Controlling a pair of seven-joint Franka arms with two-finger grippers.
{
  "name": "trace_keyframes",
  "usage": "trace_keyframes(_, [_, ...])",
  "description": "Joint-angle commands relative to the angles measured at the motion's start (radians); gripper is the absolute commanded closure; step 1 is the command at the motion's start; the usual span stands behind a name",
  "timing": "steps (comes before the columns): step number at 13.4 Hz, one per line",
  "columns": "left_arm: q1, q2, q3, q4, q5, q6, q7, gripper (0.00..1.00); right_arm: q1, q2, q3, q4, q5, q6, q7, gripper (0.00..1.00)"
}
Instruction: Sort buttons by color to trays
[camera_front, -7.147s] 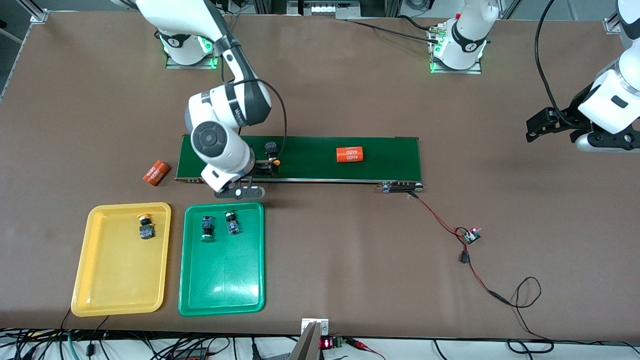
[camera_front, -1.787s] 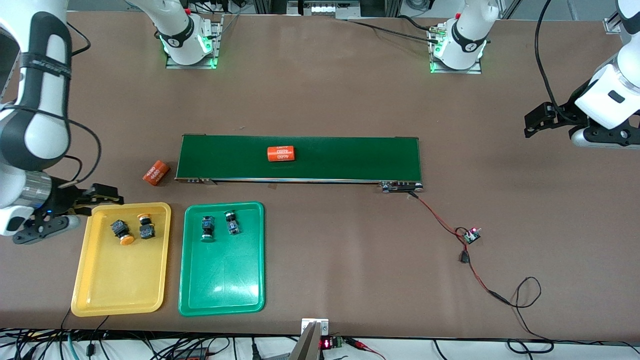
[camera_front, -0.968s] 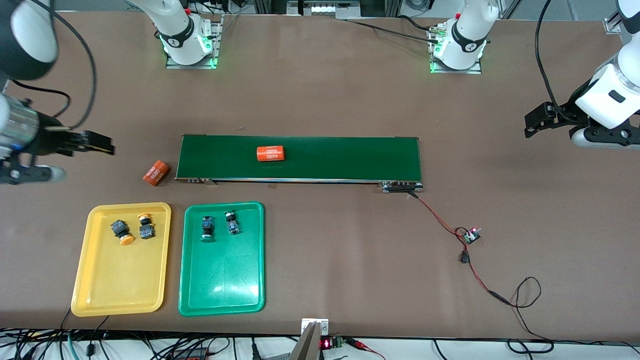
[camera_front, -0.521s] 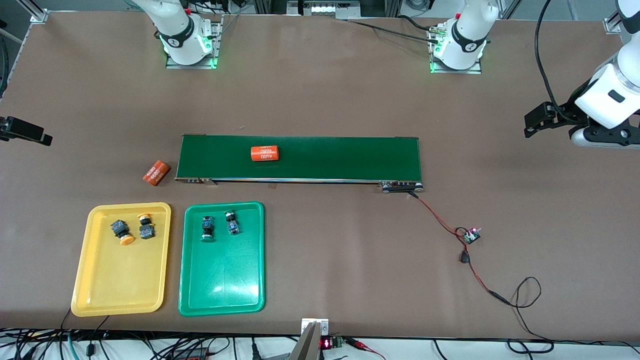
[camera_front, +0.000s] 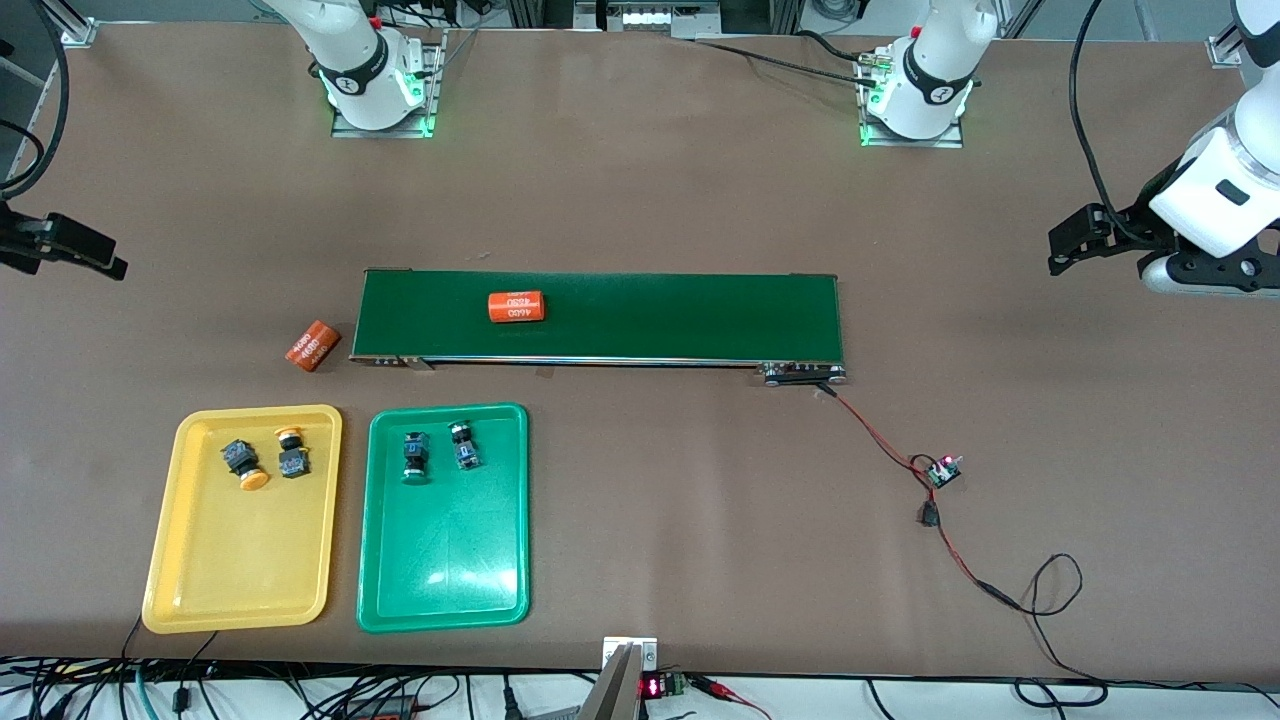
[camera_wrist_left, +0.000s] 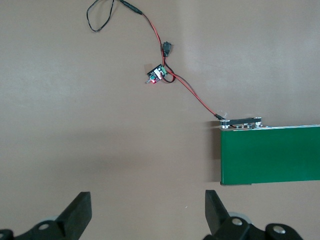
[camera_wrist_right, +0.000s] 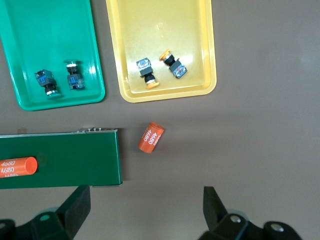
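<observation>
Both yellow-cap buttons (camera_front: 262, 460) in yellow tray (camera_front: 190, 590), both green-cap buttons (camera_front: 438, 452) in green tray (camera_front: 500, 590). No btn left on belt (camera_front: 700, 315), only 4680 cell (camera_front: 515, 306). Right tool (camera_front: 70, 250) jaws wide, empty, above worktop (camera_front: 640, 180) off belt's right-arm end. Left tool (camera_front: 1085, 245) wide, empty, waits off belt's left-arm end. Right arm nearer trays.

The right hand (camera_front: 85, 250) has withdrawn to the table's edge, and the orange cylinder (camera_front: 516, 306) rode along the belt (camera_front: 680, 315).

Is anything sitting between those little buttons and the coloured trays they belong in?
Nothing visible: both orange buttons already lie in the yellow tray, and both green buttons in the green tray.
</observation>
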Motion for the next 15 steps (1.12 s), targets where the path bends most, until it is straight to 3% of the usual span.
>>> trace_keyframes(1, [-0.001, 0.001, -0.001, 0.019, 0.011, -0.021, 0.018, 0.00, 0.001, -0.049, 0.019, -0.053, -0.032, 0.024, -0.026, 0.00])
trace_keyframes(15, [-0.001, -0.001, -0.001, 0.019, 0.010, -0.023, 0.016, 0.00, 0.016, -0.041, 0.029, -0.021, -0.025, -0.002, -0.008, 0.00])
